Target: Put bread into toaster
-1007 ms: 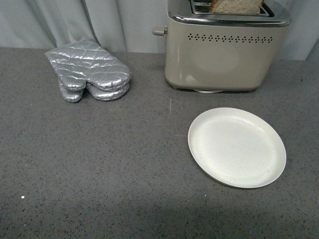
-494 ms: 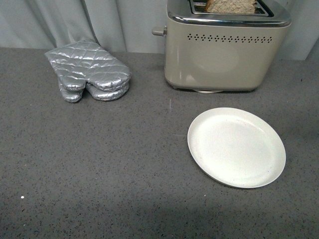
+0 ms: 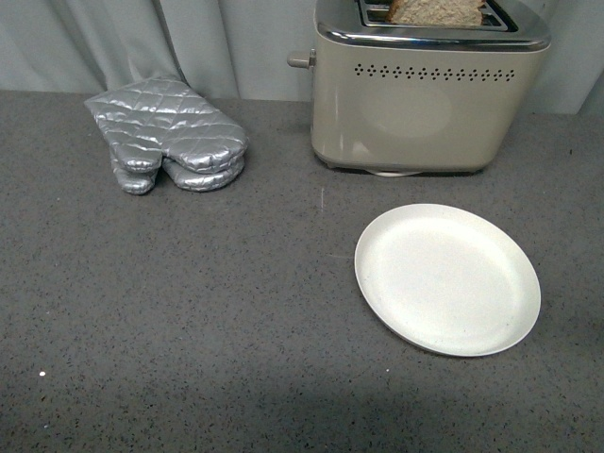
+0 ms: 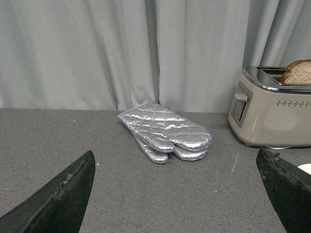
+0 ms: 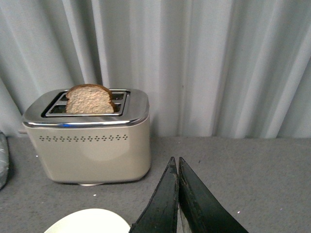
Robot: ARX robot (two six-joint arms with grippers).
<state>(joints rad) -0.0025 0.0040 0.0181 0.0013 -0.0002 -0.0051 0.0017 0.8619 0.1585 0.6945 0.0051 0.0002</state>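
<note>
Bread position: slice of wholemeal bread [image 5: 90, 99] standing upright in the front slot of the toaster [image 5: 87, 141], rounded top well proud of the chrome; seen also at the top edge of the front view [image 3: 437, 11] and at the far edge of the left wrist view [image 4: 296, 71].
Step in hand: judged to be finishing off; slice seated in the slot but riding high, side lever [image 3: 301, 59] apparently up.
Doing it well: probably press the lever straight down, bracing against any slide of the toaster on the counter [image 3: 189, 302]; keep clear of the slice's top so as not to tip it against the slot wall.
Left gripper [image 4: 180, 194]: fingers spread wide, one dark finger [image 4: 58, 194] at each side of the wrist view, nothing between them; low above the counter, well short of the quilted silver oven mitt [image 4: 165, 131].
Right gripper [image 5: 179, 194]: fingers pressed together, tips meeting, nothing held; well apart from the toaster.
Plate [image 3: 447, 278]: white, round, bare, just in front of the toaster.
Hidden or cut off: neither arm in the front view; toaster top cropped there, so slot depth unreadable; lever small and its height hard to judge; rear slot contents partly unclear; only a plate sliver in each wrist view.
</note>
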